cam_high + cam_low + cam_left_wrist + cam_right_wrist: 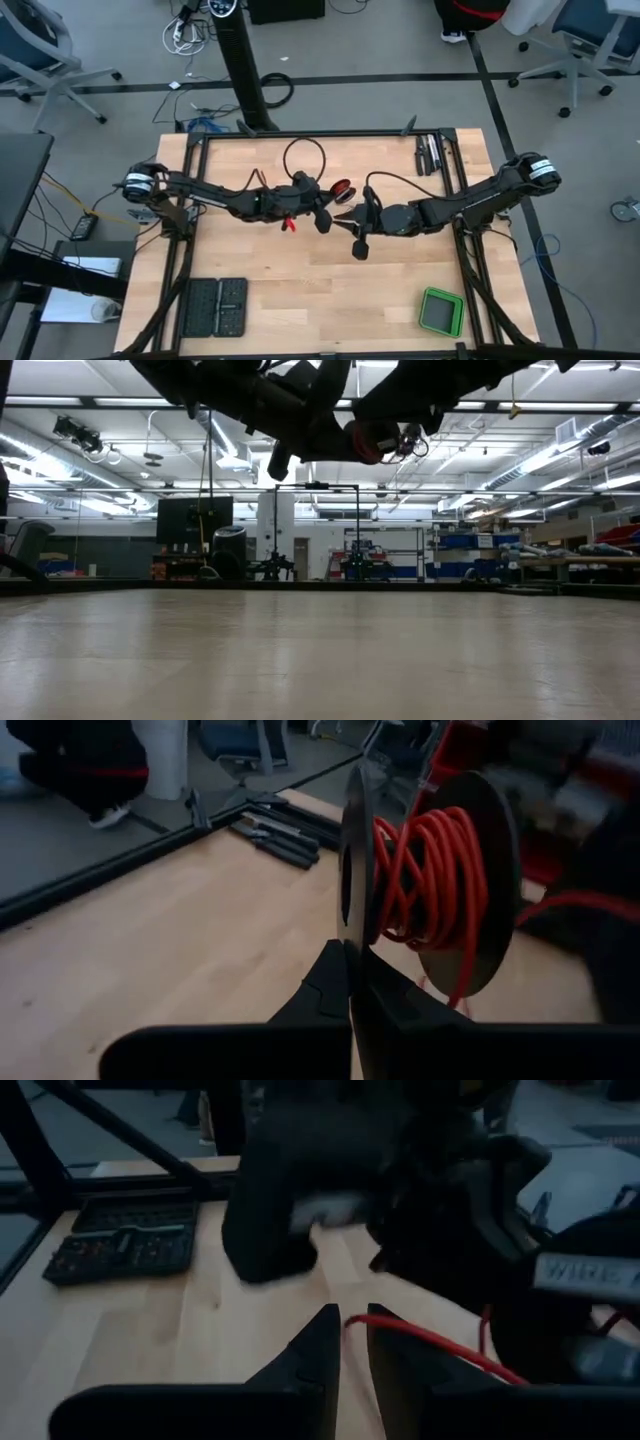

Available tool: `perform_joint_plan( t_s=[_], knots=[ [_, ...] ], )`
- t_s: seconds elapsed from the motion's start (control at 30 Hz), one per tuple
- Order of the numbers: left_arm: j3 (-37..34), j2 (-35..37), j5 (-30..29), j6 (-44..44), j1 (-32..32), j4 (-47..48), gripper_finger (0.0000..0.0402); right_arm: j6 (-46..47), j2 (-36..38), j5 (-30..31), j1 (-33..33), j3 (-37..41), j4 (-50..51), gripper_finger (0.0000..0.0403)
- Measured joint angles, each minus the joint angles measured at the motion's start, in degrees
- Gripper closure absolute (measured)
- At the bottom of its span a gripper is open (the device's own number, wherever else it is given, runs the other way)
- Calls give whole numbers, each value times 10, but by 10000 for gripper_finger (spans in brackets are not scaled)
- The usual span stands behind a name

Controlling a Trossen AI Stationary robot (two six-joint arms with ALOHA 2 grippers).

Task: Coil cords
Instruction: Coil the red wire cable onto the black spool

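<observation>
From above, both arms meet over the middle of the wooden table [300, 290], with the red cord [342, 190] on a spool between the left gripper [325, 205] and right gripper [345, 215].

The left wrist view shows its jaws pinched on the dark spool [480, 890] flange, cord coils wound on it.

In the right wrist view, the narrowly parted fingers [320, 1345] have a red cord strand loose across their tips.
</observation>
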State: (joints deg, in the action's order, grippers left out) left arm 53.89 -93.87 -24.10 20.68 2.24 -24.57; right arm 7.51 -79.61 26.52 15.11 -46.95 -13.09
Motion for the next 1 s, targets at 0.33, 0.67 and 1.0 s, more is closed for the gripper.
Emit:
perform_joint_plan(
  t_s=[0.33,0.67,1.0],
  knots=[
    [0,-82,24,-24,2,-54,401,-26,0,2,-7,-44,62,351],
    [-1,-82,15,-56,4,-45,401,13,22,-4,28,-63,140,369],
    [0,-79,18,-60,5,-98,401,128,24,34,72,-61,256,396]
  ],
)
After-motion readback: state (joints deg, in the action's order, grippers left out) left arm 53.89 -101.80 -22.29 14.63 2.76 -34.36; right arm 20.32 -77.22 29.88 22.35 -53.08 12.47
